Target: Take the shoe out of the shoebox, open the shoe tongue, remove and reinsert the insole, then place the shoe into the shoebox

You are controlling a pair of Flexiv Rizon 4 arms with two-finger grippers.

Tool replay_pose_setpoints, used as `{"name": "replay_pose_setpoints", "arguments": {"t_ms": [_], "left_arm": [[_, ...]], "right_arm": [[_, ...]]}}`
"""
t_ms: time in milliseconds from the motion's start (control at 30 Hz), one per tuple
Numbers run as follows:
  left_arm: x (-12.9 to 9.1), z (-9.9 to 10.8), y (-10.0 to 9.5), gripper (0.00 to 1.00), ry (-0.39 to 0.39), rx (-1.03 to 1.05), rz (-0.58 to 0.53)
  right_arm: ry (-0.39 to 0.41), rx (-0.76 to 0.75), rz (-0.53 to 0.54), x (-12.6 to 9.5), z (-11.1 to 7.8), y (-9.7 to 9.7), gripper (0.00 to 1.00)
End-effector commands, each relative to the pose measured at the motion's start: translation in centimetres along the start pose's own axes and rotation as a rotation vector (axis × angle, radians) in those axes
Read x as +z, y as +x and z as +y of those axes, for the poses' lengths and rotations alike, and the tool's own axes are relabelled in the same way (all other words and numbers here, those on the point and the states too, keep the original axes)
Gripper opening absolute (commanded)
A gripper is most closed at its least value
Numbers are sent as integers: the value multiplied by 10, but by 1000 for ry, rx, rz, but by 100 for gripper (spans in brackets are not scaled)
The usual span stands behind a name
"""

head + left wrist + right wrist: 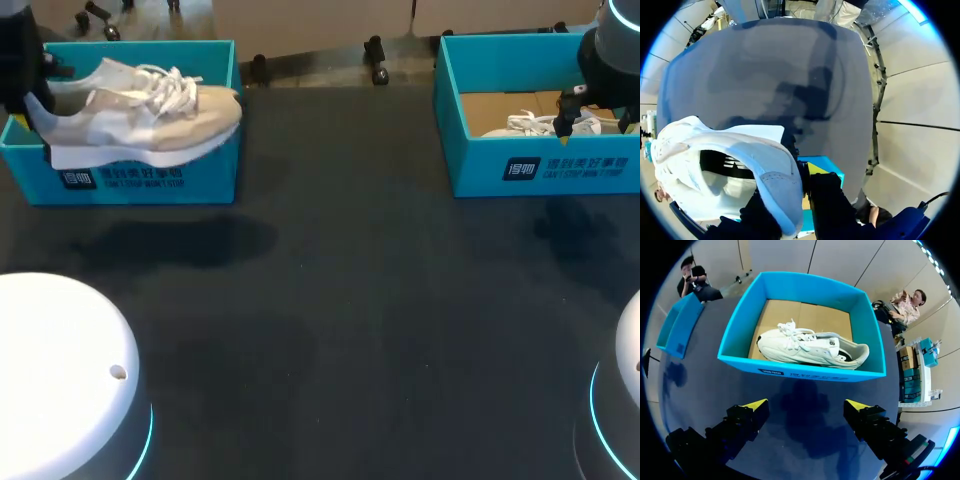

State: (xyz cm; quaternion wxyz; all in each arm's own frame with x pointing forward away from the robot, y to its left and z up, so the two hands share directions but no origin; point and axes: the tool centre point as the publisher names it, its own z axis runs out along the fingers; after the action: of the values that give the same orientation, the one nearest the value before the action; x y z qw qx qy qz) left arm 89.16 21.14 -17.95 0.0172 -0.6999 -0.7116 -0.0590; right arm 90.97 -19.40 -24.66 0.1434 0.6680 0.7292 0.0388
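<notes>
Left gripper (801,187) is gripping the left shoe (150,115) by the heel, fingers clenched on the heel collar. The shoe is hanging raised above the left box (150,182), not sitting in it. In the head view its long axis is running 9-to-3, heel at 9 by the gripper, toe at 3. Bare table (350,320) is lying at 5 o'clock from the shoe, so my read is the set-down goes that way, toe inward. Right gripper (805,407) is hovering released, fingers spread wide, on the near side of the right box (800,372). The right shoe (810,347) is lying inside, at 12 o'clock from the fingers, long axis crosswise to them. Left arm is nearer the lifted shoe; right is well apart from it.
</notes>
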Motion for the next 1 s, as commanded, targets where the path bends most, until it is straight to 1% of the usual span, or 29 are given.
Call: {"name": "replay_pose_setpoints", "arguments": {"t_ms": [33,267,833,967,1000], "left_arm": [[-8,-20,-9,0,-99,16,9],[-17,-49,-28,0,-102,78,0],[-17,-49,-28,0,-102,78,0],[-17,-70,-40,0,-123,43,20],[-17,-74,-43,0,-118,19,44]], "right_arm": [[-1,1,0,0,-1,0,100],[-1,1,0,0,-1,0,100],[-1,1,0,0,-1,0,100],[-1,1,0,0,-1,0,100],[-1,1,0,0,-1,0,100]]}}
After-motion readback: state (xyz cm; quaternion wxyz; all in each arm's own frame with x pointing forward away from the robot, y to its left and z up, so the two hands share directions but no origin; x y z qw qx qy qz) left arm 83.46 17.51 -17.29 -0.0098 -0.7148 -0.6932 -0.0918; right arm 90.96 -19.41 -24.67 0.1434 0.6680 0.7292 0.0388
